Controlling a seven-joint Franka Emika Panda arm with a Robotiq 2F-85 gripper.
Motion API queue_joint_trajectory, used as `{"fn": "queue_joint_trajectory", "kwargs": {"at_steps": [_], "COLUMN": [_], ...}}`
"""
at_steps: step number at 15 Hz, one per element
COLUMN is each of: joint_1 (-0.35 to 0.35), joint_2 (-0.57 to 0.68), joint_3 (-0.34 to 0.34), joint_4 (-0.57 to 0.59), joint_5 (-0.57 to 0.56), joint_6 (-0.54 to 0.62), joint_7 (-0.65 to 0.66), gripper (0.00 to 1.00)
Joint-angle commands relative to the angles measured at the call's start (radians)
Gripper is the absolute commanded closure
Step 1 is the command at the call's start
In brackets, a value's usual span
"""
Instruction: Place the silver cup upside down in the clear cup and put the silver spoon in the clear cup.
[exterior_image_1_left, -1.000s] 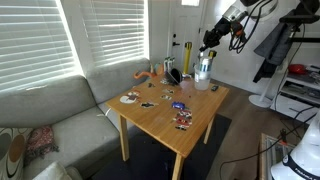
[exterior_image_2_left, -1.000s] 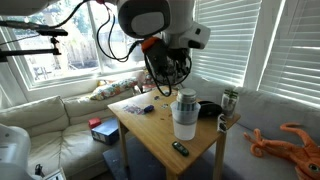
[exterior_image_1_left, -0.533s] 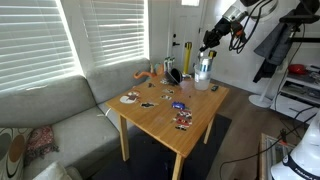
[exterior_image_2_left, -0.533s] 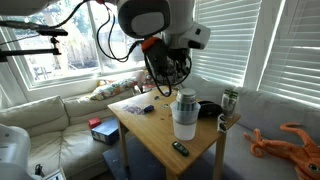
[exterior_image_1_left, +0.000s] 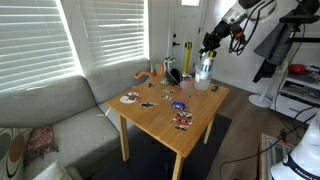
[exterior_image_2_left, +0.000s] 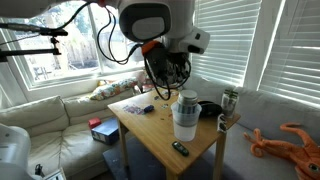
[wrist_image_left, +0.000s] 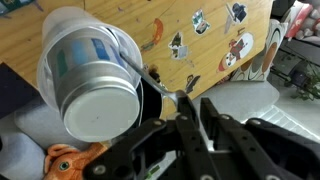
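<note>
The clear cup (exterior_image_1_left: 204, 70) (exterior_image_2_left: 185, 118) stands near a table corner, with the silver cup (exterior_image_2_left: 186, 98) upside down inside it. In the wrist view the silver cup's flat bottom (wrist_image_left: 98, 105) faces me, ringed by the clear cup's wall (wrist_image_left: 62, 30). The silver spoon (wrist_image_left: 163, 90) slants from the cup's rim towards my gripper (wrist_image_left: 178, 100), and its end lies against one fingertip (wrist_image_left: 152, 100). The jaws stand a narrow gap apart, and the spoon is not clearly pinched between them. In both exterior views my gripper (exterior_image_1_left: 210, 45) (exterior_image_2_left: 175, 75) hangs just above and beside the cup.
On the wooden table (exterior_image_1_left: 170, 115) lie several small toys and cards. A yellow stick (exterior_image_1_left: 189, 50) stands upright at the back. A dark object (exterior_image_2_left: 210, 110) and a can (exterior_image_2_left: 229, 100) sit behind the cup, with a remote (exterior_image_2_left: 179, 148) in front. An orange plush (exterior_image_2_left: 290, 140) lies on the sofa.
</note>
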Motion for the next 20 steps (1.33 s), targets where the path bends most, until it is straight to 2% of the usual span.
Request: {"fn": "queue_joint_trajectory", "kwargs": {"at_steps": [1,7,9,20], "joint_1": [-0.015,-0.019,-0.02,-0.009], "joint_2": [0.001,0.002,0.003,0.003], "joint_3": [0.0,0.0,0.001,-0.004], "joint_4": [-0.044,-0.051,-0.05,-0.013], "joint_5": [-0.002,0.008,0.006,0.041], "joint_6": [-0.002,0.003,0.005,0.05], "joint_7": [-0.017,-0.024,-0.023,-0.054], "gripper": [0.5,0.09,0.0,0.0]}}
